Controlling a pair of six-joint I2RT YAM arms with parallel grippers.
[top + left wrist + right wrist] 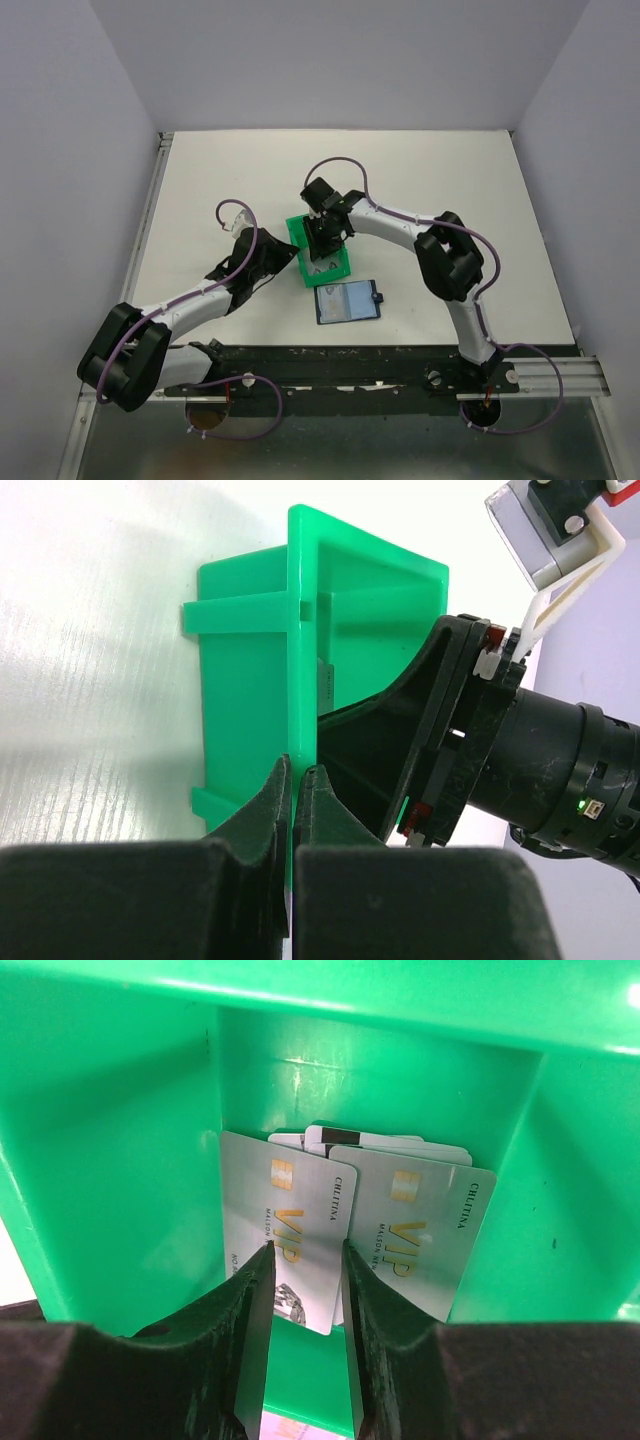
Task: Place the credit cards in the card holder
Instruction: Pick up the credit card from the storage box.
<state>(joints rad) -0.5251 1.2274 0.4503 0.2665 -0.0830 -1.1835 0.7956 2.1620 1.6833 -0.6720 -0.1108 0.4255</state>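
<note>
While your left end effector [298, 772] is pinched together on the upright side wall of the green bin [250, 680], the bin stands on the white surface [450, 190] between the two arms. Inside it, the credit cards [420, 1230] lean in a loose stack against the far wall. Two pale VIP cards overlap side by side in front, and a card with a black stripe [345, 1136] peeks out behind them. Your right end effector [307, 1260] reaches down into the bin with its fingers a narrow gap apart, in front of the left-hand VIP card [285, 1200]. That card's lower part shows in the gap, and you cannot tell whether the tips touch it. Further right and nearer the bases, the card holder [348, 301] lies flat on the surface just beside the bin's near end, apart from both end effectors.
</note>
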